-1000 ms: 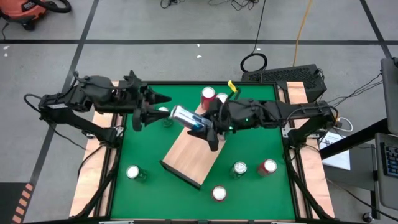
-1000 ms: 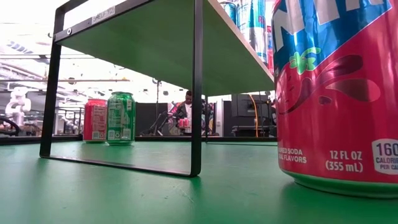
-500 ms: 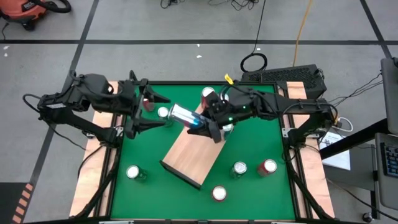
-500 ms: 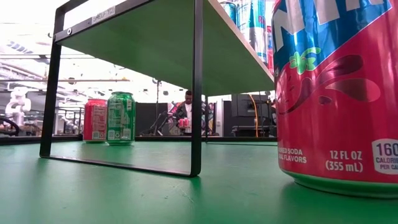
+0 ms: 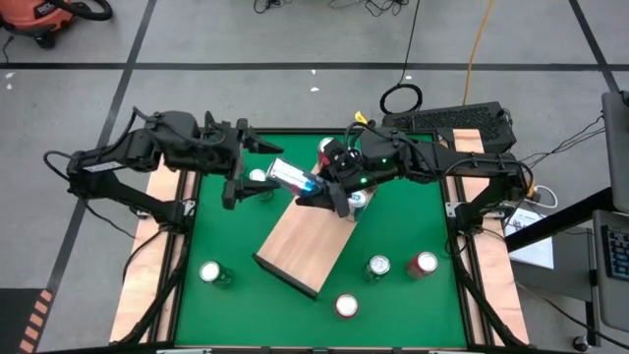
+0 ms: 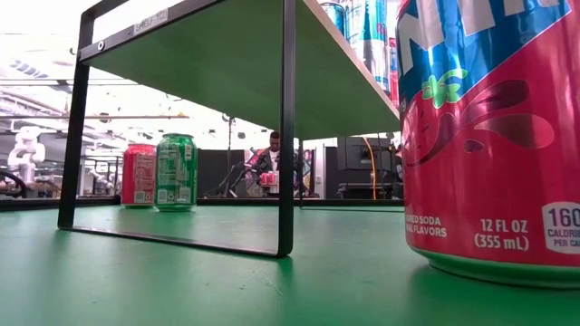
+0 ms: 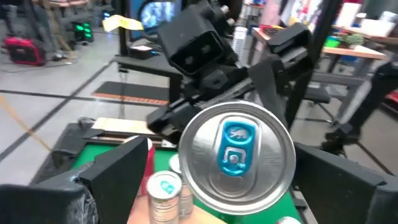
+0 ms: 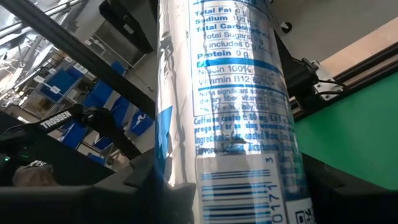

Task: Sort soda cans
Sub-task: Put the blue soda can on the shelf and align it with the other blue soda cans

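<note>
Right gripper [image 5: 313,190] is pinching a silver-blue can [image 5: 292,177] sideways in the air over the far end of the wooden board [image 5: 305,239], near the counter's [image 5: 403,236] far edge. Left gripper [image 5: 257,169] is spreading wide around the can's top end, not touching it. Upright cans are crowding just behind: a red can [image 5: 327,147] and a silver-topped can [image 5: 258,178]. More cans are standing near the near edge: two green cans [image 5: 378,266], two red cans [image 5: 423,264].
</note>
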`<state>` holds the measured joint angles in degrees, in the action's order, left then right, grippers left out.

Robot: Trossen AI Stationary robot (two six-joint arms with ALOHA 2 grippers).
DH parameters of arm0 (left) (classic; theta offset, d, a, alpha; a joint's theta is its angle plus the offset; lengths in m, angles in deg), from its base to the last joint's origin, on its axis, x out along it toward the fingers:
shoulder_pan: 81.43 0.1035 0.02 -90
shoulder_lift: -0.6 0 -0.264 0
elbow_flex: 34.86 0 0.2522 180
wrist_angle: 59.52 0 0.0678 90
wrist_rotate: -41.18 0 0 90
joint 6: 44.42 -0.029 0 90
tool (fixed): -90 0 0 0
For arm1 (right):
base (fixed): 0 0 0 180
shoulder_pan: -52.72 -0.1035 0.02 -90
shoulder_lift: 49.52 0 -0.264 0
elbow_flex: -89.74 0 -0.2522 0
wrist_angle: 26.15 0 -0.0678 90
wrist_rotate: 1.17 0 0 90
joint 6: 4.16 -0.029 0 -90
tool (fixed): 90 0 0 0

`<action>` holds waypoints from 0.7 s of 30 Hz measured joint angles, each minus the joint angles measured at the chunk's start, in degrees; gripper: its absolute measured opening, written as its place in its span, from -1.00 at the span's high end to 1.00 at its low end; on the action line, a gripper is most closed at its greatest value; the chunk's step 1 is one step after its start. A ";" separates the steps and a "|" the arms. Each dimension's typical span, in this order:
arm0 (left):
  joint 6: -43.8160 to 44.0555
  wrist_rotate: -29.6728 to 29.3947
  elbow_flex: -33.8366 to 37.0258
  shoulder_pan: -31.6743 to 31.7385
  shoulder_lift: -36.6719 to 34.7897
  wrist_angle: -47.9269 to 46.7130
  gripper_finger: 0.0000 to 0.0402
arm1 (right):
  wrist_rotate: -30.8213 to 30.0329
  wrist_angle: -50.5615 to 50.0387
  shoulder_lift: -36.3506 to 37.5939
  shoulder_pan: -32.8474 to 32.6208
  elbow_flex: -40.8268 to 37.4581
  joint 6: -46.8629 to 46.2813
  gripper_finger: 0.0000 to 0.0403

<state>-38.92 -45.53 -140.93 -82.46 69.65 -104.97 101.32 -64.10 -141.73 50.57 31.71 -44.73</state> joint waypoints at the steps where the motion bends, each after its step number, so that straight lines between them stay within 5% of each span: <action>1: 0.05 1.27 0.00 0.28 0.18 -0.04 -0.93 | 0.42 0.00 0.00 0.00 0.00 0.33 -0.13; 8: 0.15 8.83 0.00 1.04 2.13 0.87 -0.86 | 1.31 0.00 0.00 0.22 0.00 0.92 -0.13; 21: 1.70 9.56 0.00 1.07 2.13 2.23 -0.37 | 1.36 0.20 0.00 0.33 0.02 2.34 -0.13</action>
<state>-37.22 -35.97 -140.93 -81.40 71.78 -102.74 102.67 -63.90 -141.73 50.90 31.73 -42.39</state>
